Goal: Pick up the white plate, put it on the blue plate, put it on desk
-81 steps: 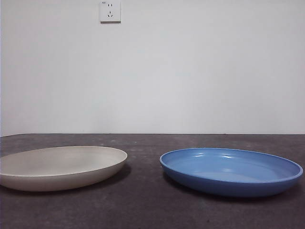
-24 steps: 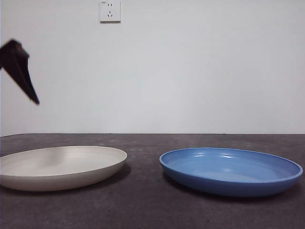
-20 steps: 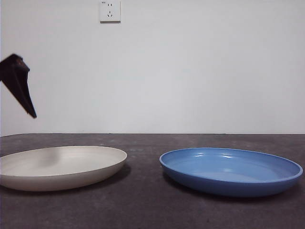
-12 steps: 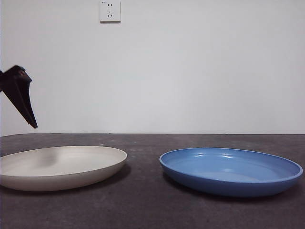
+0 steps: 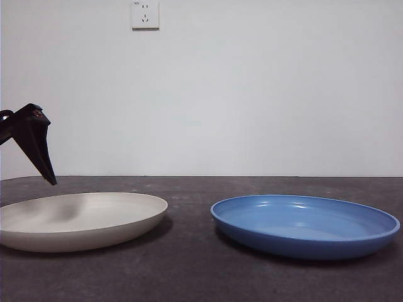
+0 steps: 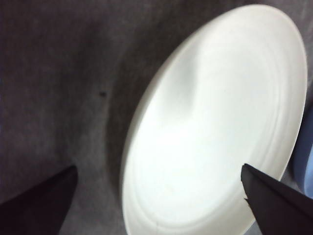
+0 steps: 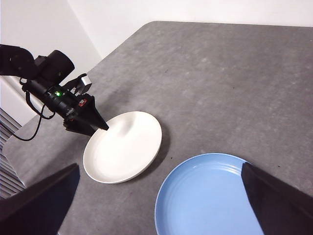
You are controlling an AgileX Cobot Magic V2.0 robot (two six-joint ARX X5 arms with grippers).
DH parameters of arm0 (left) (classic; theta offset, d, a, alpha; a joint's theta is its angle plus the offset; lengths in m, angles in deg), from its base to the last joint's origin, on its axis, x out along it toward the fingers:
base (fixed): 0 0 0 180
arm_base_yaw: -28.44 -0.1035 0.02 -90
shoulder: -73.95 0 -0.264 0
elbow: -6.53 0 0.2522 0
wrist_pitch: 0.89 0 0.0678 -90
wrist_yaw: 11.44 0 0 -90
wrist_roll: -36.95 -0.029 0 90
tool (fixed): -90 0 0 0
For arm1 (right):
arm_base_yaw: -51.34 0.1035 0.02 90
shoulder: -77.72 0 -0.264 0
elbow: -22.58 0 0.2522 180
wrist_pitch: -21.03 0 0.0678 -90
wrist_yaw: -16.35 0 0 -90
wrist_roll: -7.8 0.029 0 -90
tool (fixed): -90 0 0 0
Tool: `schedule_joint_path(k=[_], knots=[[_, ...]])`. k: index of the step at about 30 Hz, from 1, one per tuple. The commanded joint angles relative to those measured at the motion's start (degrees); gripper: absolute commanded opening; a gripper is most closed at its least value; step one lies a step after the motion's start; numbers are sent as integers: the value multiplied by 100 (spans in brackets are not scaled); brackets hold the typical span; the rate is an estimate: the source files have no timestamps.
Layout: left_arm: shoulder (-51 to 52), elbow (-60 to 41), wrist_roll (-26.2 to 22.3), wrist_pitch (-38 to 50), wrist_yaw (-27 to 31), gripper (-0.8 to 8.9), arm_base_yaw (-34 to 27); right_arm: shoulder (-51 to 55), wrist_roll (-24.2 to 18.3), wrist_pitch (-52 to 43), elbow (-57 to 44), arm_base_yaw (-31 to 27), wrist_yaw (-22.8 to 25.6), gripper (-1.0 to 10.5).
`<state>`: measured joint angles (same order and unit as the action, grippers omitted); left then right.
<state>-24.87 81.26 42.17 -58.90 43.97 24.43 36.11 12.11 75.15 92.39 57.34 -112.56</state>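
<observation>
Left gripper (image 6: 156, 208) hangs above the white plate (image 6: 215, 127), jaws spread wide, clear of it. Plate lies flat on the desk (image 5: 189, 251). Blue plate (image 5: 306, 224) beside it, apart. Right gripper (image 7: 159, 208) waits high, jaws apart.

- Front view: even, soft light; pale wall (image 5: 252, 94) flat and bright, focus sharp.
- White plate (image 6: 215, 127) overexposed in left wrist view, rim detail washed out, blurry.
- Blue plate (image 5: 306, 225) shows glossy streaks; soft shadows on counter (image 5: 189, 270) under both plates.
</observation>
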Motion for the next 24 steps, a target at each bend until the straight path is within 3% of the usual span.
schedule_joint_path(k=[1,8,14,17,24], knots=[[-192,94,-66,46,13,594,39,-24,17,-46,92,20,2,636],[-195,94,-63,50,31,221,39,-24,17,-46,92,20,4,635],[-195,94,-66,55,74,175,39,-24,17,-46,92,20,4,635],[-195,94,-66,42,422,118,39,-24,17,-46,92,20,4,635],[-203,94,-70,76,564,110,39,-24,17,-48,92,20,15,635]])
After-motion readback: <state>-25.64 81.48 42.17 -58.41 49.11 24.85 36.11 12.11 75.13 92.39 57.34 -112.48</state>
